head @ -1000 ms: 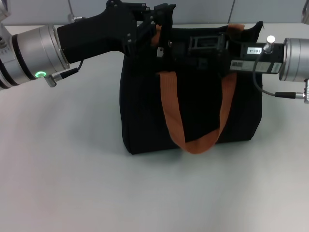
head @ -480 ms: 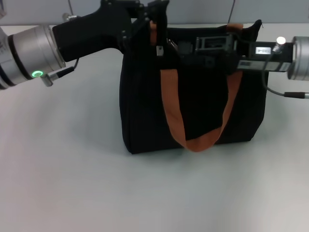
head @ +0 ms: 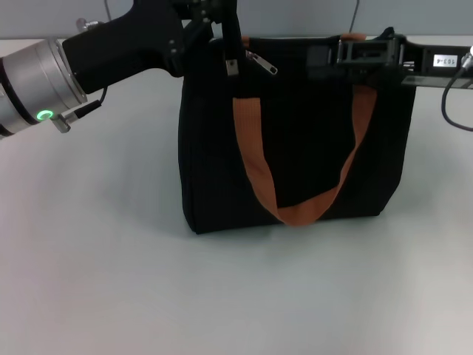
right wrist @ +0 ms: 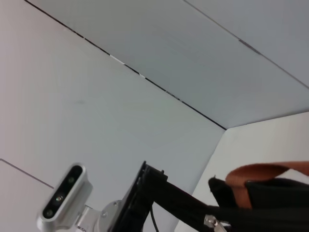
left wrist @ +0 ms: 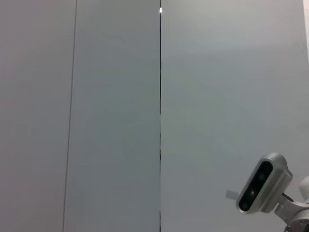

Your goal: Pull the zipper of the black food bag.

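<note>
Zipper pulls (head: 262, 63) hang as small silver tabs near the top left corner of the black food bag (head: 295, 140), one at roughly 11 o'clock on the bag's front face, another just beside it under the left hand (head: 214, 18). That bag stands upright in the middle of the pale counter (head: 111, 281), boxy, with an orange-brown strap (head: 295, 211) looping down its front.

From 9 o'clock the left arm reaches in, a silver cuff with a green light ring (head: 46, 115) and a black forearm; its hand is at the bag's top left corner, against the strap end and the track, but I cannot tell how far its fingers are parted or what they grip.

From 3 o'clock the right hand (head: 347, 55) lies along the bag's top edge near the right strap end; whether it is closed I cannot tell. A small white label (head: 443, 61) on its black body carries dark characters too small to read.

In the right wrist view a grey camera module (right wrist: 65, 195) shows against pale wall panels, with the bag's rim and strap at 4 o'clock.
</note>
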